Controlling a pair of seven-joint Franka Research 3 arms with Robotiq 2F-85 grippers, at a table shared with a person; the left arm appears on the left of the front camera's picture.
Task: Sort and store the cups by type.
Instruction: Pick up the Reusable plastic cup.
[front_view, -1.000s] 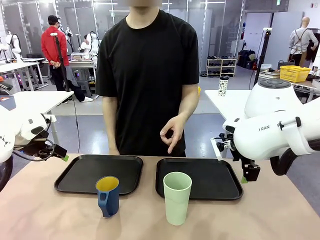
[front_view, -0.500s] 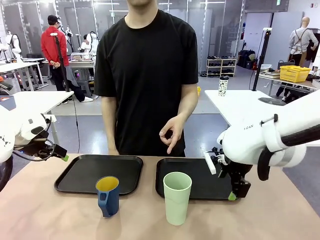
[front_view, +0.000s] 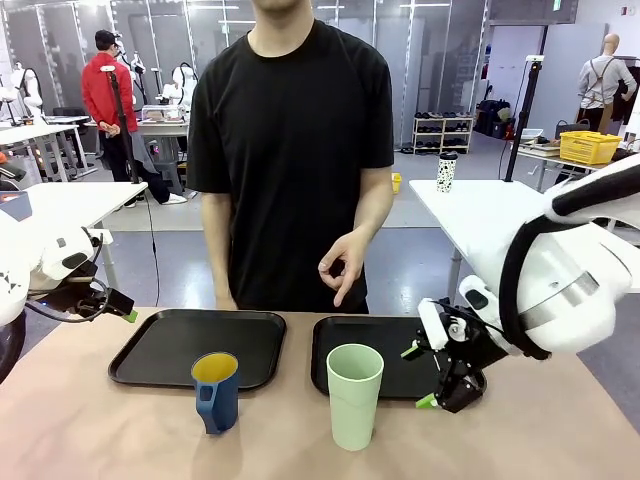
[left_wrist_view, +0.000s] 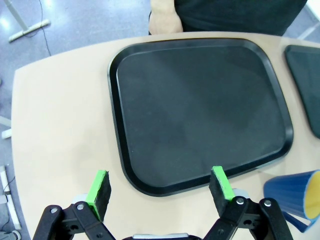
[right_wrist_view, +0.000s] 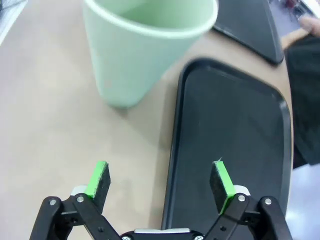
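Tumbler (front_view: 354, 395), smooth tapered plastic, near handled mug (front_view: 217, 392); left fingers (left_wrist_view: 98, 192) and right fingers (right_wrist_view: 100, 181) apart.

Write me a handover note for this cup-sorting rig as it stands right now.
Left gripper: open, empty, above the edge of the left black plastic tray.
Right gripper: open, empty, low beside the tall pale green plastic tumbler, not touching it, at the right black tray's near edge.
Tumbler and dark blue handled mug with yellow inside: upright on the table, in front of the trays.
Done: nothing stored.
Left: both cups, presumably one per tray.
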